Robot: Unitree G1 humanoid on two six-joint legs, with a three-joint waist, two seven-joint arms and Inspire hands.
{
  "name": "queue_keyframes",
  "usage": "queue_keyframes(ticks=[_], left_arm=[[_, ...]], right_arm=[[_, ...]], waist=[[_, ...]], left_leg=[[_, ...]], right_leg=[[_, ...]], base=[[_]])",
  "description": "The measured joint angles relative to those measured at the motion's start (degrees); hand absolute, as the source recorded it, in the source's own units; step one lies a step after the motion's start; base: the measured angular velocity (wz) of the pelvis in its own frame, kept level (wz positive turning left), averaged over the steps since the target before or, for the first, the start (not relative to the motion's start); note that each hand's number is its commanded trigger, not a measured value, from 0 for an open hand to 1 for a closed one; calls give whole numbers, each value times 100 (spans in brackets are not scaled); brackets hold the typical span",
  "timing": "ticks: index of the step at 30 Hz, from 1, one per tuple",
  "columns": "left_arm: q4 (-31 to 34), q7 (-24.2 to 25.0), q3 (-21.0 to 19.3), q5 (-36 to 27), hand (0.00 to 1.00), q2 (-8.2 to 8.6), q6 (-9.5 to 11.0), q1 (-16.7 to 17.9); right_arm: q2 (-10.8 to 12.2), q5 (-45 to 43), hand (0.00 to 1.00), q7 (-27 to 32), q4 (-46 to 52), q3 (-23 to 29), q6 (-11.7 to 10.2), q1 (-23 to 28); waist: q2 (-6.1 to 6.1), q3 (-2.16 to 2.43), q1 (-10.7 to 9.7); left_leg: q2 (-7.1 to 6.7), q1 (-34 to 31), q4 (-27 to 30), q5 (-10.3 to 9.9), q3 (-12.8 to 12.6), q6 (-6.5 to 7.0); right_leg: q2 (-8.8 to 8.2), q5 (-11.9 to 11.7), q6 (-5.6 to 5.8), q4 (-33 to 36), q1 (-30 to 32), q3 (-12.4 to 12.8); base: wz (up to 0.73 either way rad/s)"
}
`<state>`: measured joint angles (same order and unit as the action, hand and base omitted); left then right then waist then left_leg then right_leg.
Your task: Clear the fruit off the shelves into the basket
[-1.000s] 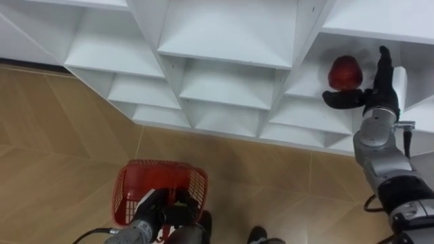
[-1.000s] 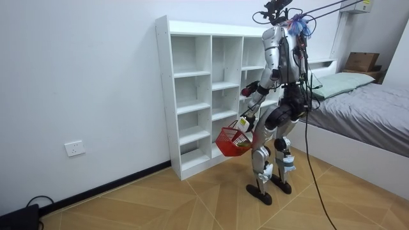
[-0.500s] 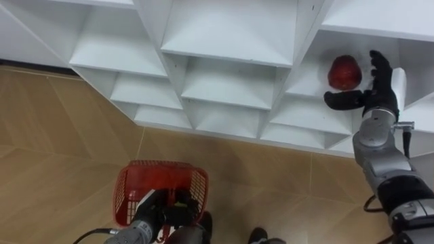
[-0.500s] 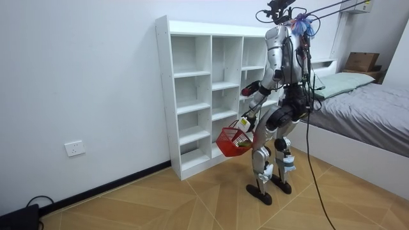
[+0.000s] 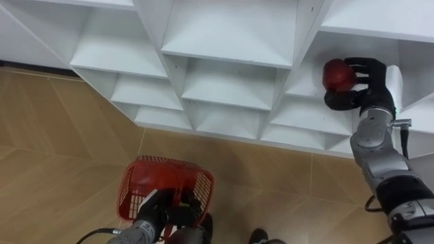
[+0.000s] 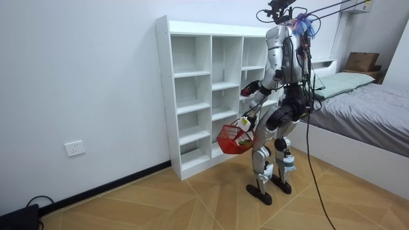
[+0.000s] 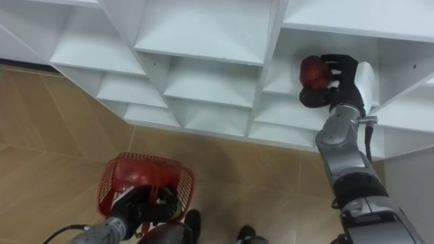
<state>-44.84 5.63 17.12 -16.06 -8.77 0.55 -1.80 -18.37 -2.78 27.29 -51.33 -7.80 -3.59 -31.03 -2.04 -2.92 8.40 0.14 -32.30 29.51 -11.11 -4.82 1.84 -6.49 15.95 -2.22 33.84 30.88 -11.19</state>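
At two o'clock the right hand is gripping the red fruit, fingers curled round it inside a closet compartment, while at seven o'clock the left hand is clutching the handle of the red basket, so carrying the fruit over and dropping it in is remaining.

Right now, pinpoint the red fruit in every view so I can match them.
Left eye view: red fruit upper right, gripped by the right robot hand.
Right eye view: upper right of centre.
Room view: too small to tell, at that hand by the shelves.
Shared landmark: red basket.
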Motion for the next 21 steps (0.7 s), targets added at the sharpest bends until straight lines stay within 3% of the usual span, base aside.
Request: queue_keyframes(ticks=[21], left_arm=[[0, -1, -8, -1, 100, 19, 1, -4]], right_arm=[[0, 2, 100, -70, 0, 4, 1, 0]], waist=[[-8, -3, -3]], left_leg=[[1, 10, -3, 2, 1, 0]], right_leg=[[-1, -3, -4, -7, -10, -1]], base=[[0]])
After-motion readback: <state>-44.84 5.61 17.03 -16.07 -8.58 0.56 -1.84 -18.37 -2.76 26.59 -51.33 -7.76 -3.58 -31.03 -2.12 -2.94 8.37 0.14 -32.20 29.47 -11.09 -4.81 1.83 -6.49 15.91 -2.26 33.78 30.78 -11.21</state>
